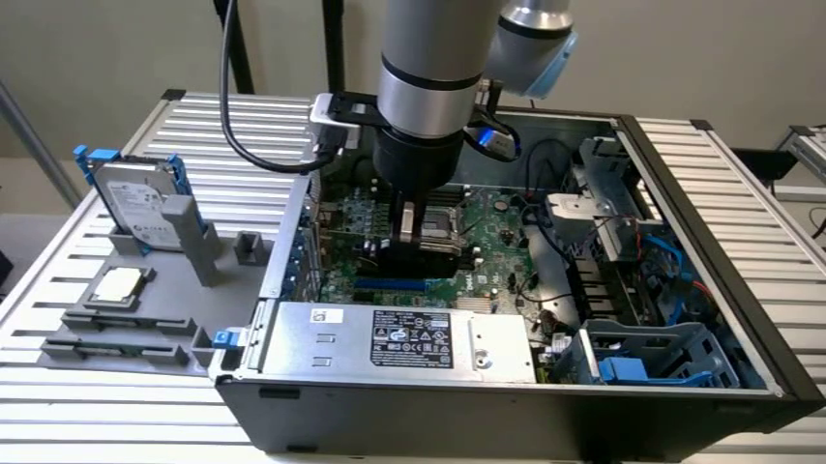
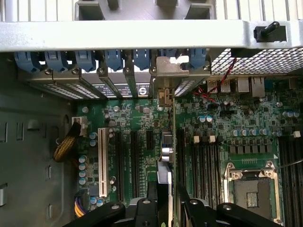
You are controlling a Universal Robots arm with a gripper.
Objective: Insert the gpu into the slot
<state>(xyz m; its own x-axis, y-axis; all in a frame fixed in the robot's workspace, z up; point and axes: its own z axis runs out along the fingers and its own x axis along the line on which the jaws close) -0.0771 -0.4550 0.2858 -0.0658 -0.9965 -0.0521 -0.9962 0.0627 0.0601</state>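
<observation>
Closest to you, the gripper (image 2: pixel 168 191) is clamped on the gpu (image 2: pixel 171 142), which stands on edge over the green motherboard (image 2: pixel 137 116). Its metal bracket (image 2: pixel 166 78) sits at the rear openings of the computer case (image 1: pixel 516 416). Hold the card upright and parallel to the blue slot (image 1: pixel 387 286) and press straight down. Whether its edge has entered, I cannot tell. That case also holds a silver power supply (image 1: pixel 400 338). Outside it, the grey tray (image 1: pixel 174 304) carries a hard drive (image 1: pixel 135 203) and a processor chip (image 1: pixel 119 285).

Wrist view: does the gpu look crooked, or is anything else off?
Nothing stands out. The gpu, held edge-on in the gripper, runs parallel to the black slots beside it.
</observation>
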